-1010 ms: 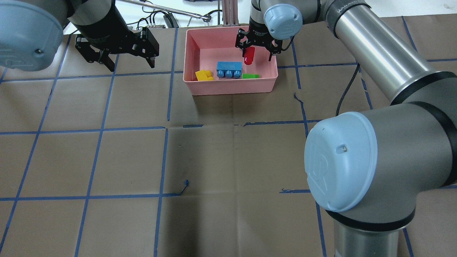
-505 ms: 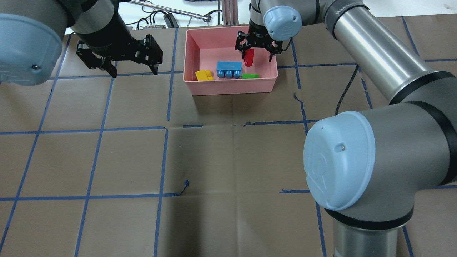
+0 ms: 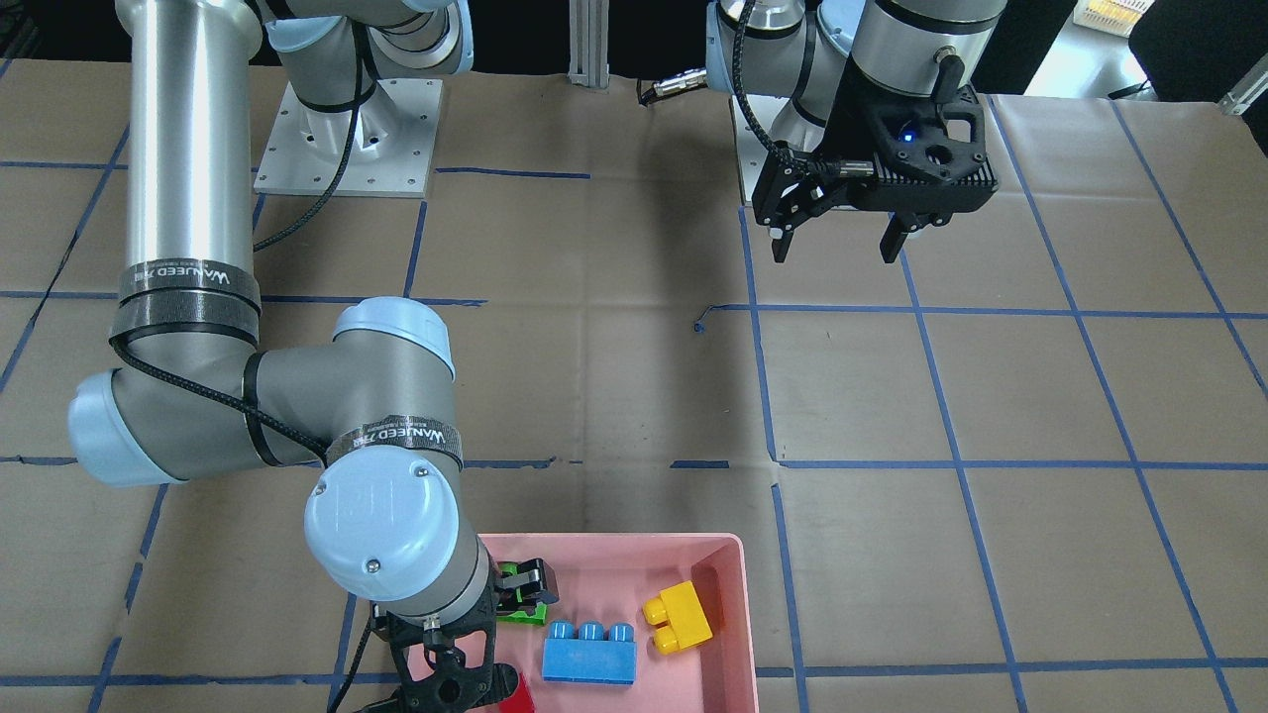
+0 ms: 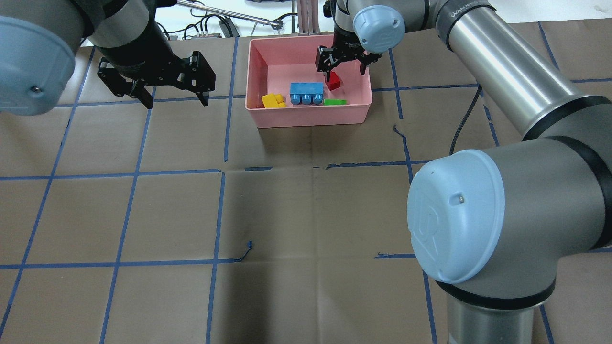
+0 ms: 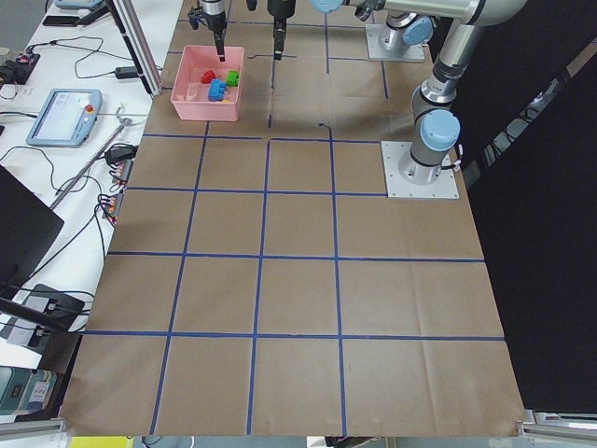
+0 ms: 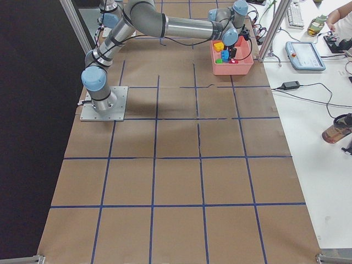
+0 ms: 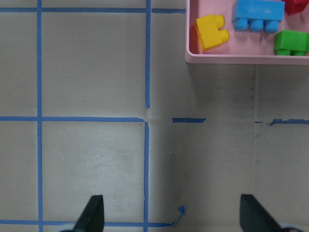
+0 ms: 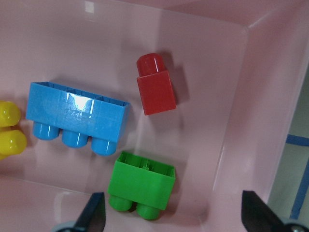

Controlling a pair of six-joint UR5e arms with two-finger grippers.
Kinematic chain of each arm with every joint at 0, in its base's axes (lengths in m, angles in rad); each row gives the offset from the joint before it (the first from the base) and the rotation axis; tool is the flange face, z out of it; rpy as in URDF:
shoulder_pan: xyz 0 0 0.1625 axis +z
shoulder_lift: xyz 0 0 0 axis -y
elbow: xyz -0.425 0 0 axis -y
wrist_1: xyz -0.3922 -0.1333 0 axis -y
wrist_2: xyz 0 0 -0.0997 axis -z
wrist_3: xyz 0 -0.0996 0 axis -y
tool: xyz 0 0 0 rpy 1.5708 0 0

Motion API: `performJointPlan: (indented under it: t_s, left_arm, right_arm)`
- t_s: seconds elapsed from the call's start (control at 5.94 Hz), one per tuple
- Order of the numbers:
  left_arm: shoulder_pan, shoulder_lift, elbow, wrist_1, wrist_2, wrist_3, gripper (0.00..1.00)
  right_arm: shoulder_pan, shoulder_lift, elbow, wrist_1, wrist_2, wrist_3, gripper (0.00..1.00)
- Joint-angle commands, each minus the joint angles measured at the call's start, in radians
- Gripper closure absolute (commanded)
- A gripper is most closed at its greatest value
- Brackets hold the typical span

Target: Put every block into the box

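The pink box (image 4: 258,112) stands at the far middle of the table. In it lie the blue block (image 4: 306,92), the yellow block (image 4: 272,100), the green block (image 4: 334,101) and the red block (image 4: 333,81). My right gripper (image 4: 345,71) hangs open and empty just above the red block. The right wrist view shows the red (image 8: 155,87), blue (image 8: 77,113) and green (image 8: 141,186) blocks on the box floor between the spread fingers. My left gripper (image 4: 176,98) is open and empty, left of the box over bare table.
Brown paper with blue tape grid lines covers the table (image 4: 306,215). A metal post (image 4: 306,16) and cables lie behind the box. The right arm's big elbow (image 4: 459,215) hangs over the near right of the table. The box also shows in the left wrist view (image 7: 241,59).
The red block, up between the right gripper's fingers before, now lies on the box floor. The left gripper has shifted slightly toward me.
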State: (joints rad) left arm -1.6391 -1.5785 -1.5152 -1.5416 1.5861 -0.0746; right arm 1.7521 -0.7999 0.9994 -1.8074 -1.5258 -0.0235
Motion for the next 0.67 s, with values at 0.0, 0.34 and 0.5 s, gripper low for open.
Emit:
performJointPlan:
  t_s: [0.0, 0.34, 0.5]
  left_arm:
    - [0.004, -0.002, 0.007, -0.022, 0.0, 0.012, 0.01]
    - [0.001, 0.002, 0.007, -0.019, 0.002, 0.009, 0.01]
    - [0.001, 0.003, 0.007, -0.02, 0.002, 0.009, 0.01]
  right_arm:
    - [-0.023, -0.083, 0.013, 0.055, -0.005, -0.009, 0.0]
    - [-0.095, -0.225, 0.043, 0.26, -0.011, -0.01, 0.01]
    - [-0.118, -0.313, 0.117, 0.281, -0.049, -0.01, 0.01]
